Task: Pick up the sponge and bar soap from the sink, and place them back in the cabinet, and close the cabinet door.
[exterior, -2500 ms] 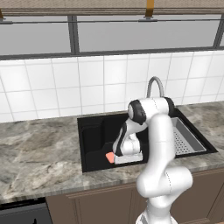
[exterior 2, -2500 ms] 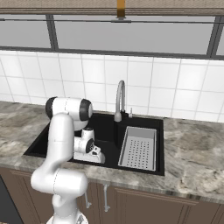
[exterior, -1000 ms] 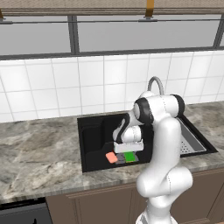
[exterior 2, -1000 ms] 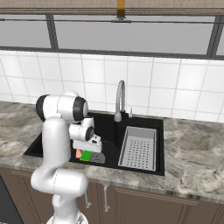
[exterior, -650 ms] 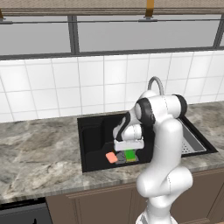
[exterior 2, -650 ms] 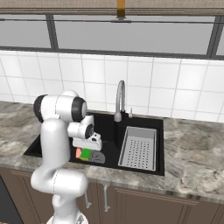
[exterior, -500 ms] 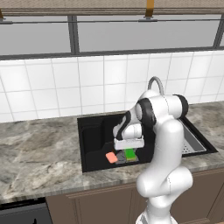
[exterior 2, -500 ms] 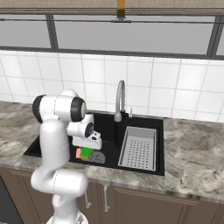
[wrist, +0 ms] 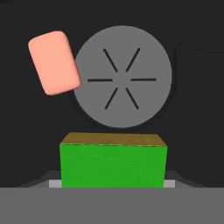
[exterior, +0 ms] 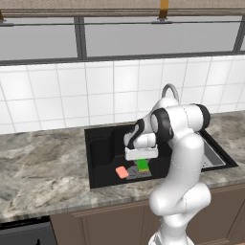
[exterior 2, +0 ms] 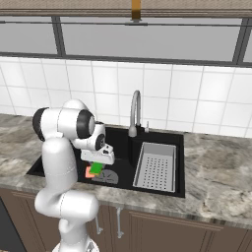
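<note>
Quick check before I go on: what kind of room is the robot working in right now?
A kitchen, at the sink station. A black sink with a curved chrome faucet sits in a grey marbled counter, white wall tiles behind it, and a sponge is held in the gripper and bar soap lies in the basin.

In the sink [exterior: 103, 155], the sponge [exterior: 142, 165] is held in the gripper [exterior: 141, 165], just beside the drain [wrist: 122, 76]; the bar soap [exterior: 122, 172] lies left of both; the strainer tray [exterior 2: 157, 166] sits right of the faucet [exterior 2: 134, 112].
</note>
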{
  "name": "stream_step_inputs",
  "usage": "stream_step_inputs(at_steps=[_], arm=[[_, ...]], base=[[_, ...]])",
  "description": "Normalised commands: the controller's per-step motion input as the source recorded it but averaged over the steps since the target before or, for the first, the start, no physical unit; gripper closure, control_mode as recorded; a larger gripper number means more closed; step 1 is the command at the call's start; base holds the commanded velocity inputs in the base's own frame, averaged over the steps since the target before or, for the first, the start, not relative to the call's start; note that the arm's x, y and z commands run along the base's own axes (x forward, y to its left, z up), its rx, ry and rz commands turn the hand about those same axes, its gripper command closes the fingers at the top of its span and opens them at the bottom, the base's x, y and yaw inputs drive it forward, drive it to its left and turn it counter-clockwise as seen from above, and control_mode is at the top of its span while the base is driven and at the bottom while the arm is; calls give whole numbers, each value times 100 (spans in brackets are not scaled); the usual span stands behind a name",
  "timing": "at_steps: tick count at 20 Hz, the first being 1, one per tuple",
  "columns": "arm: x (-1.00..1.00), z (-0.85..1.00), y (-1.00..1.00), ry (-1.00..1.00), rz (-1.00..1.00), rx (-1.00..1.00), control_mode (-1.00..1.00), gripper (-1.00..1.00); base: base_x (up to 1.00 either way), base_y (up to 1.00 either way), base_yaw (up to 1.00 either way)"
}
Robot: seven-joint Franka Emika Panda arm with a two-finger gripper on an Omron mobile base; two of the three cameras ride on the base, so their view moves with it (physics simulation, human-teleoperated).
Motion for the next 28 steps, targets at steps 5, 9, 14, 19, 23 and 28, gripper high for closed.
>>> stream_step_inputs(at_steps=[5,9,14,19,23,28], arm=[[0,29,0,0,0,0,-100,100],[0,31,0,0,0,0,-100,100],[0,37,-1,0,0,0,-100,100],[0,39,-5,0,0,0,-100,100],[-2,41,-9,0,0,0,-100,100],[-13,36,-8,0,0,0,-100,100]], base=[[0,0,0],[0,0,0],[0,0,0],[0,0,0],[0,0,0],[0,0,0]])
